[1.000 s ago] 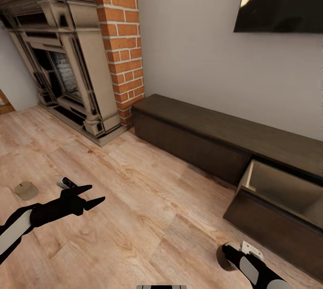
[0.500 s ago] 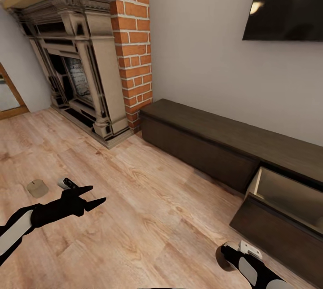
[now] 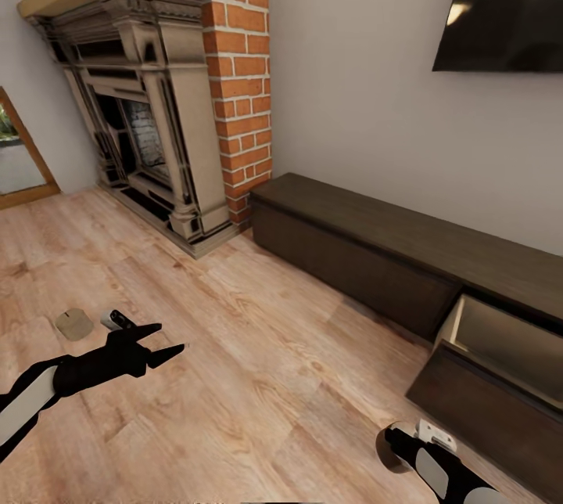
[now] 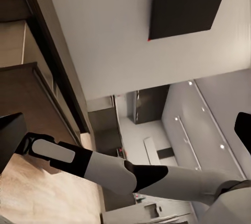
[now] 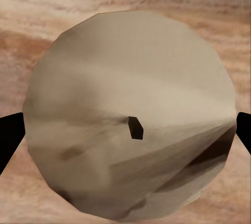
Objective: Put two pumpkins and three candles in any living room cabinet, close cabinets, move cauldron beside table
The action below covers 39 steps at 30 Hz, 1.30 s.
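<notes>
Cam panned left; right gripper (image 5: 125,130) clamps candle (image 5: 130,114), left gripper (image 3: 160,341) open.

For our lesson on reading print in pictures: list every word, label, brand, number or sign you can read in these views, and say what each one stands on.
None: no readable text in any view.
The dark wall screen is blank, with light glints.
The candle in the right pincer is plain.
The cabinet carries no label.
</notes>
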### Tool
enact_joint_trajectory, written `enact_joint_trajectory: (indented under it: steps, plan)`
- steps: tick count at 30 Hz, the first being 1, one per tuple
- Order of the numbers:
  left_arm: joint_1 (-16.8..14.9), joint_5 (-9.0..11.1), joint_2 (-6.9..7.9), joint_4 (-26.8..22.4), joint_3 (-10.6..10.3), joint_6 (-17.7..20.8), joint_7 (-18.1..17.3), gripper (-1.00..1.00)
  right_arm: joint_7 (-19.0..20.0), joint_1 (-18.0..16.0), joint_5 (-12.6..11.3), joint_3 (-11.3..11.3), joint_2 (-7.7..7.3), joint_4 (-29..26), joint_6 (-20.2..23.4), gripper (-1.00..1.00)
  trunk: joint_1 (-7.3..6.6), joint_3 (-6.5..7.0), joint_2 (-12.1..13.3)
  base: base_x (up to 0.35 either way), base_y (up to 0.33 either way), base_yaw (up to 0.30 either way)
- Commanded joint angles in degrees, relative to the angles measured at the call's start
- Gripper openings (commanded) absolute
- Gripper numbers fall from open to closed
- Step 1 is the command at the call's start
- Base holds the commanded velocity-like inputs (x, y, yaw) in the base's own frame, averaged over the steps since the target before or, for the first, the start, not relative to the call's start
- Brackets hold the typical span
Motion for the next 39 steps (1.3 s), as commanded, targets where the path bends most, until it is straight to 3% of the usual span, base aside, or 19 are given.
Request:
enact_joint_trajectory:
  steps: [1,32,39]
  plan:
    - [-0.10,0.28,0.05,0.05,-0.21,0.33,-0.14,1.00,-0.35,0.02,-0.25,0.08,-0.02,-0.18,0.37,-1.00,-0.01,-0.01,-0.02,0.000,0.000,0.246]
    - [-0.08,0.29,0.08,0.22,-0.06,0.34,-0.22,1.00,-0.35,0.02,-0.25,0.17,-0.02,-0.18,0.15,-1.00,-0.01,1.04,-0.02,0.000,0.000,0.276]
    - [-0.09,-0.14,0.12,0.73,0.22,0.27,-4.42,1.00,-0.35,0.02,-0.25,0.17,-0.02,-0.18,0.14,-1.00,-0.09,2.07,0.02,0.000,0.000,0.250]
